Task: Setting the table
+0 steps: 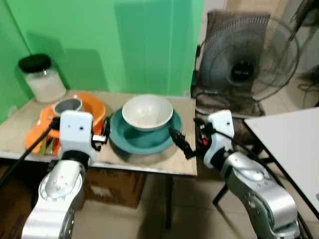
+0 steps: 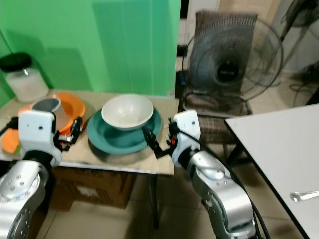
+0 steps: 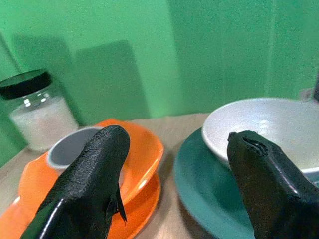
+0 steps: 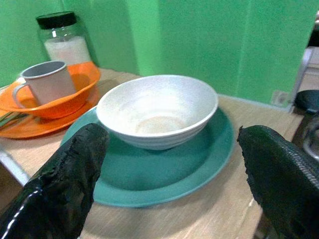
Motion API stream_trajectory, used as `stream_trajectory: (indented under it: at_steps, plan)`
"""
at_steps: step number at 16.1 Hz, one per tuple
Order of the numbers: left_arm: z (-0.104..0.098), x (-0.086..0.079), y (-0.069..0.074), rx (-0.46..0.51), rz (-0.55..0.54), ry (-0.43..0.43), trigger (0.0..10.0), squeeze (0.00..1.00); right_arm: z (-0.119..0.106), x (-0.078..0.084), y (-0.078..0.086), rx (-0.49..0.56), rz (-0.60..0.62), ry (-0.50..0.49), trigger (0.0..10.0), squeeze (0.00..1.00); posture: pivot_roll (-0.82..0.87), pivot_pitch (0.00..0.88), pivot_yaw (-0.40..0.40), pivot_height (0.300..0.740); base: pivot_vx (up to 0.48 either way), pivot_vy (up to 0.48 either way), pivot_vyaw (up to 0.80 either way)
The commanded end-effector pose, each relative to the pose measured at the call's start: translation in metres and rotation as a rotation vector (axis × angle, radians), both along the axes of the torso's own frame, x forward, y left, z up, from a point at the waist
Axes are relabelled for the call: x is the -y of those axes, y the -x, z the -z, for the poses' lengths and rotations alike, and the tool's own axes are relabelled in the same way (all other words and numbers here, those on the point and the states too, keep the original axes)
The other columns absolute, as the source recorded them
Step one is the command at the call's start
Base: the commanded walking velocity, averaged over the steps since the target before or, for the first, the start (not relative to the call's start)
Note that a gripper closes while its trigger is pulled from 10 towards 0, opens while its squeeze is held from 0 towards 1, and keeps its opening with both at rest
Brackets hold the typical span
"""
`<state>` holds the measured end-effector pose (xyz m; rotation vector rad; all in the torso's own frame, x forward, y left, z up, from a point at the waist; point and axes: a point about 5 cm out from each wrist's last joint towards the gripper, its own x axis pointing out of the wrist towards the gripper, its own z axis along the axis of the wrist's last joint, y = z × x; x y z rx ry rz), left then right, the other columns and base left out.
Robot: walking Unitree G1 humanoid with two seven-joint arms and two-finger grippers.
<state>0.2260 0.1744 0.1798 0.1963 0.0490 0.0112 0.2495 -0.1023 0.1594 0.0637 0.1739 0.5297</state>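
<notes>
A white ceramic bowl (image 1: 147, 111) sits in a round teal plate (image 1: 144, 137) on the wooden desk (image 1: 172, 162), between the wide-open, empty left gripper (image 1: 103, 133) and right gripper (image 1: 180, 142); the right looks nearer.
</notes>
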Motion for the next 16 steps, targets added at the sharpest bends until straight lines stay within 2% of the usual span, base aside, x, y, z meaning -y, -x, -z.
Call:
stream_trajectory:
  at_steps: [1, 4, 6, 8, 9, 10, 12, 13, 14, 16]
  plan:
    - [-0.001, 0.002, 0.0, 0.0, 0.016, 0.005, 10.0, 0.0, -0.002, 0.003, -0.001, 0.014, 0.023, 0.012, 10.0, 0.0, -0.01, 0.0, 0.035, 0.74, 0.386, 0.0, 0.0]
    - [0.001, 0.002, 0.0, -0.015, 0.028, 0.013, 10.0, 0.0, -0.004, 0.003, -0.002, 0.037, 0.033, 0.024, 10.0, 0.0, -0.01, 0.0, 0.038, 0.74, 0.416, 0.0, 0.0]
    - [0.003, 0.003, 0.001, -0.022, 0.037, 0.017, 10.0, 0.0, -0.006, 0.003, -0.004, 0.058, 0.049, 0.038, 10.0, 0.0, -0.01, 0.0, 0.035, 0.74, 0.414, 0.0, 0.67]
    - [0.003, 0.004, 0.001, -0.024, 0.045, 0.014, 10.0, 0.0, -0.008, 0.004, -0.006, 0.059, 0.073, 0.007, 10.0, 0.0, -0.01, 0.0, 0.033, 0.74, 0.424, 0.0, 0.4]
    - [0.003, 0.004, 0.001, -0.025, 0.053, 0.005, 10.0, 0.0, -0.008, 0.006, -0.008, 0.046, 0.108, -0.013, 10.0, 0.0, -0.01, 0.0, 0.033, 0.74, 0.401, 0.0, 0.0]
    - [0.003, 0.006, 0.002, -0.027, 0.086, -0.005, 10.0, 0.0, -0.006, 0.01, -0.011, 0.016, 0.145, 0.017, 10.0, 0.0, -0.01, 0.0, 0.033, 0.74, 0.296, 0.0, 0.0]
    - [0.004, 0.009, 0.005, -0.05, 0.154, -0.013, 10.0, 0.0, -0.001, 0.013, -0.016, -0.097, 0.154, 0.01, 10.0, 0.0, -0.01, 0.0, 0.035, 0.74, 0.0, 0.0, 0.0]
    - [0.003, 0.009, 0.005, -0.051, 0.177, -0.027, 10.0, 0.0, -0.004, 0.015, -0.018, -0.108, 0.142, -0.017, 10.0, 0.27, -0.01, 0.0, 0.038, 0.74, 0.0, 0.0, 0.0]
    - [0.002, 0.008, 0.005, -0.048, 0.216, -0.039, 10.0, 0.0, -0.007, 0.017, -0.021, -0.117, 0.122, -0.047, 10.0, 1.0, -0.02, 0.002, 0.04, 0.74, 0.0, 0.0, 0.0]
    - [0.003, 0.005, 0.004, -0.071, 0.282, -0.077, 10.0, 0.0, -0.004, 0.018, -0.026, -0.189, 0.093, -0.014, 10.0, 1.0, -0.02, 0.003, 0.04, 0.74, 0.0, 0.0, 0.0]
